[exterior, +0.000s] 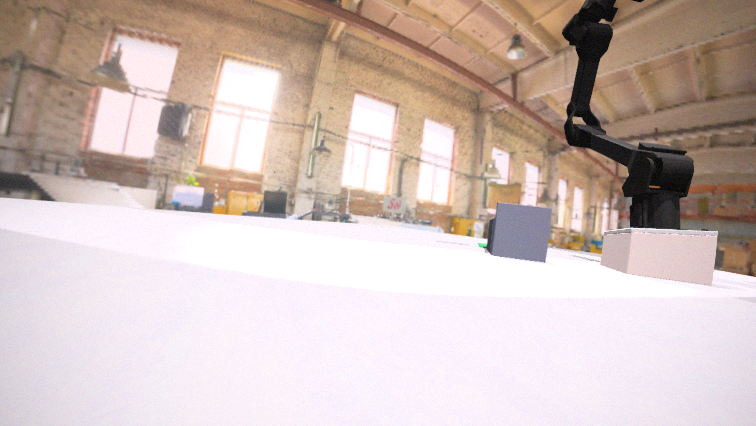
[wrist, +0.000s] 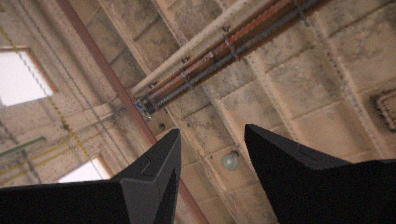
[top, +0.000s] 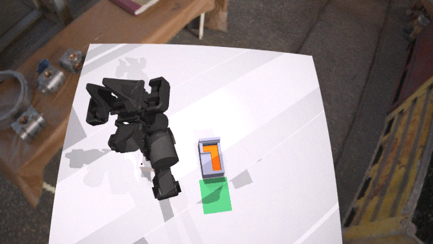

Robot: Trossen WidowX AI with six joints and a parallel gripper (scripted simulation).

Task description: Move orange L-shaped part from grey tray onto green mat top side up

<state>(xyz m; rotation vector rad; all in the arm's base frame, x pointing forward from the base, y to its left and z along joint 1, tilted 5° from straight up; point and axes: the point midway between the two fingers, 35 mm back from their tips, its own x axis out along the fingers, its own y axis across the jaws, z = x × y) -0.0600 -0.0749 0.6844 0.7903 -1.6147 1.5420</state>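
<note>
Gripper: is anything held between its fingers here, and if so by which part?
Nothing is held. The gripper points up at the ceiling with only air between its fingers, partly closed. The orange L-shaped part lies flush in the grey tray.

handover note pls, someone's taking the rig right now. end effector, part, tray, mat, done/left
End effector: partly open, holding nothing, raised and pointing at the ceiling, away from the tray.
Orange L-shaped part: flush in the grey tray pocket.
Green mat: right beside the tray, no part on it.
Done: nothing visible on the part.
Left: press the L end, pinch the raised end, lift out, lay flat on the mat top side up, release.
</note>
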